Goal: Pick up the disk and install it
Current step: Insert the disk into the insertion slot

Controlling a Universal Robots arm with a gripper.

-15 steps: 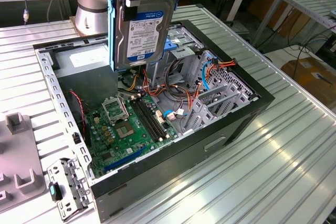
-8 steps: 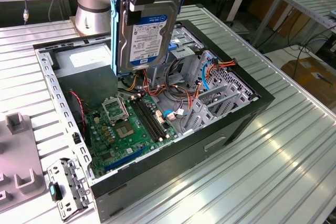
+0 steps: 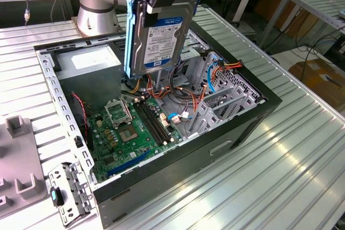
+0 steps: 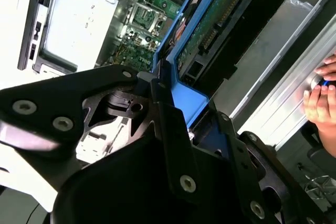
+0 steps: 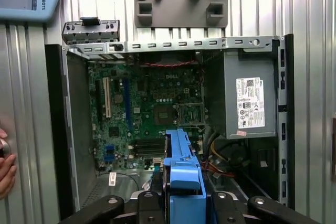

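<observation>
Tool (image 3: 157,5) pinches the disk (image 3: 161,39) by its top edge, hanging it upright over the open PC case (image 3: 232,138), prob. to go in edge-first, clear of cables (image 3: 183,92).

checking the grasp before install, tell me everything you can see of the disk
The disk is a flat dark grey metal hard drive with a white label banded blue and blue plastic side rails. It hangs upright above the open computer case. The gripper clamps its upper end. Its green circuit board side shows in the second wrist view.
</observation>
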